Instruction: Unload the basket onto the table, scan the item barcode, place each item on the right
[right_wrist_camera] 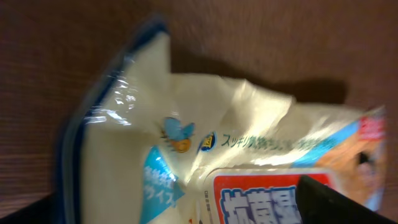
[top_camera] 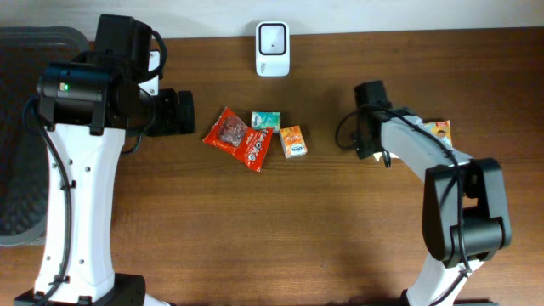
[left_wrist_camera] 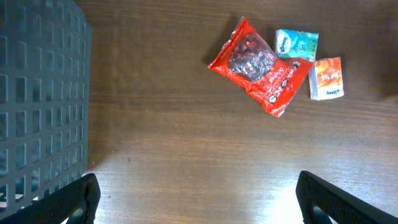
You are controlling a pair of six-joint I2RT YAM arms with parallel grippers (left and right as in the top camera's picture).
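A white scanner (top_camera: 273, 48) stands at the table's far edge. Near the middle lie a red snack bag (top_camera: 240, 138) (left_wrist_camera: 258, 71), a teal packet (top_camera: 265, 121) (left_wrist_camera: 297, 45) and a small orange box (top_camera: 294, 141) (left_wrist_camera: 326, 78). My left gripper (top_camera: 180, 112) (left_wrist_camera: 199, 199) is open over bare wood, left of those items. A white pack with blue and red print (right_wrist_camera: 205, 149) (top_camera: 439, 132) lies on the table at the right. My right gripper (right_wrist_camera: 168, 205) hangs close over it, open, fingers wide on either side. In the overhead view the right arm (top_camera: 399, 136) hides most of the white pack.
A dark mesh basket (top_camera: 17, 127) (left_wrist_camera: 37, 93) sits on the table's left side, next to the left arm. The right arm's base stands at the front right (top_camera: 463, 229).
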